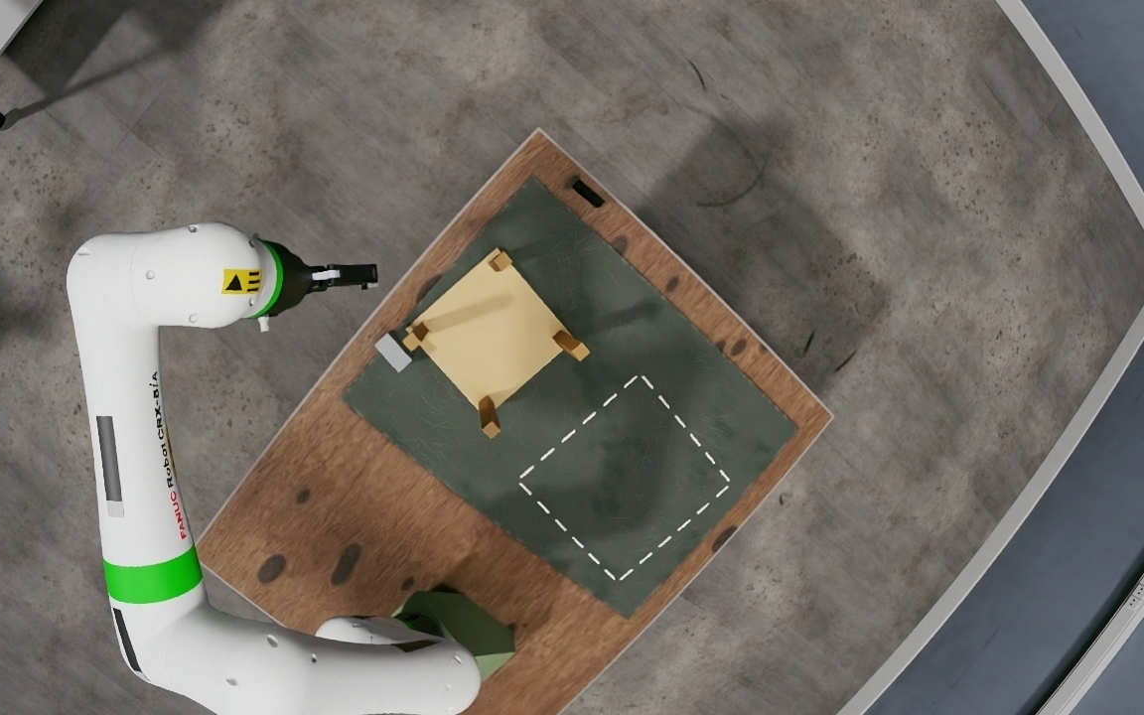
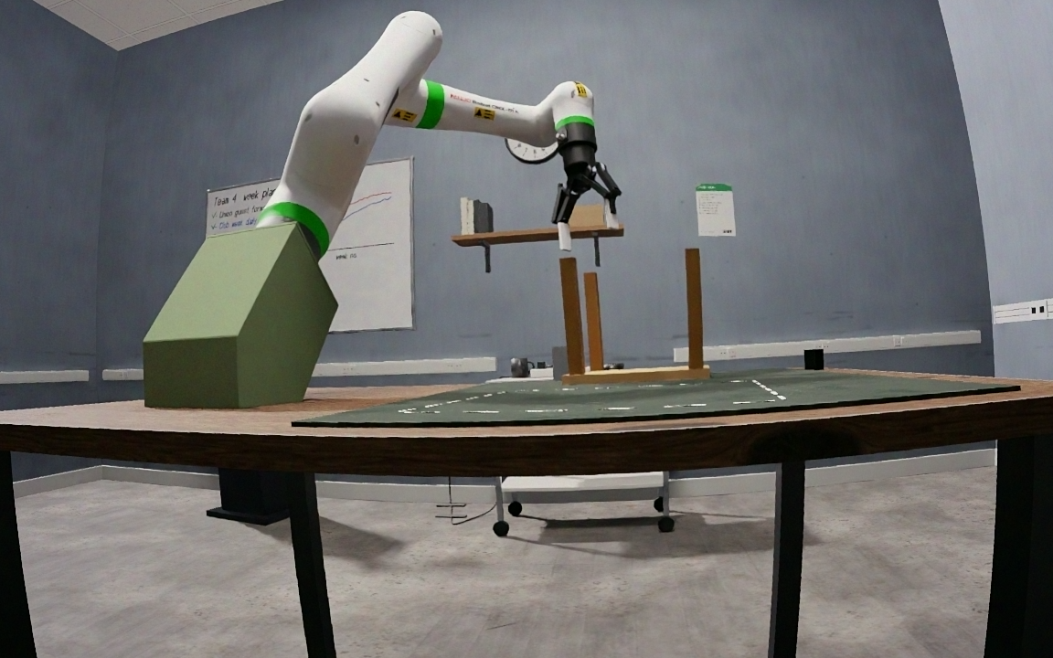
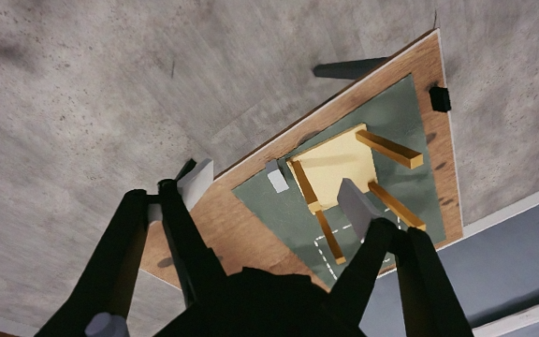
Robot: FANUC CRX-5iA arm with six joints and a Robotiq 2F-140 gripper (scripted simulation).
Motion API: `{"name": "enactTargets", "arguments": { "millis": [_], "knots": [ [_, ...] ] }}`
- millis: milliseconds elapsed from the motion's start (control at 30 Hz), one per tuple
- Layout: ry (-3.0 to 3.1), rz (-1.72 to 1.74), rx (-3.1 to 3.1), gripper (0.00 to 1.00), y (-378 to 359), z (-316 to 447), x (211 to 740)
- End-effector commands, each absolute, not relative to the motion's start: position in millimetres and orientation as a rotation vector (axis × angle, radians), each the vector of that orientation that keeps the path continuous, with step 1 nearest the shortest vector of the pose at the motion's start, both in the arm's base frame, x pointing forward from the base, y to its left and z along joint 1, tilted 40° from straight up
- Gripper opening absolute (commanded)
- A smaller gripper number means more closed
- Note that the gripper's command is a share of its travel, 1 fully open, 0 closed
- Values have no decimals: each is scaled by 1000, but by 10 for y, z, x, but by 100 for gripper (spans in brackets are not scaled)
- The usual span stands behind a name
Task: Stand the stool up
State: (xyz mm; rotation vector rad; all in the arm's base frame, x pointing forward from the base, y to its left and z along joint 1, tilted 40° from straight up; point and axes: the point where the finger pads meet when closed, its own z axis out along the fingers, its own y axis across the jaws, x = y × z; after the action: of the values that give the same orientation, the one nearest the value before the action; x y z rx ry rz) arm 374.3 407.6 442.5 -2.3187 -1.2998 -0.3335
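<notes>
The wooden stool (image 1: 492, 336) lies upside down on the green mat (image 1: 647, 356), seat flat and legs pointing up; it also shows in the side view (image 2: 635, 375) and the wrist view (image 3: 335, 164). It lies outside the dashed rectangle (image 1: 625, 477), which is empty, toward the mat's far left end. My gripper (image 1: 354, 275) (image 2: 588, 227) is open and empty. It hangs high in the air, above the tops of the legs and over the table's left edge, apart from the stool. In the wrist view the stool lies mostly behind and right of the right finger.
A small grey block (image 1: 393, 352) sits on the mat's corner, right beside one stool leg. A small black box (image 1: 587, 192) stands near the table's far corner. My green base block (image 2: 239, 319) stands at the table's near end.
</notes>
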Motion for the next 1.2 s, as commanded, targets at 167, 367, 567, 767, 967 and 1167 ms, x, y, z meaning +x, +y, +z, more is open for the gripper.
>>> {"name": "enactTargets", "arguments": {
  "millis": [167,367,567,767,967,1167],
  "knots": [
    [-1469,-335,-2194,100,3828,3969,4158],
    [-1565,-352,-2110,100,3614,3644,4377],
    [-1624,-371,-2048,100,3450,3422,4518],
    [-1688,-403,-1970,100,3238,3159,4672],
    [-1738,-439,-1902,100,3042,2935,4792],
    [-1775,-475,-1844,100,2872,2753,4883]
  ]
}}
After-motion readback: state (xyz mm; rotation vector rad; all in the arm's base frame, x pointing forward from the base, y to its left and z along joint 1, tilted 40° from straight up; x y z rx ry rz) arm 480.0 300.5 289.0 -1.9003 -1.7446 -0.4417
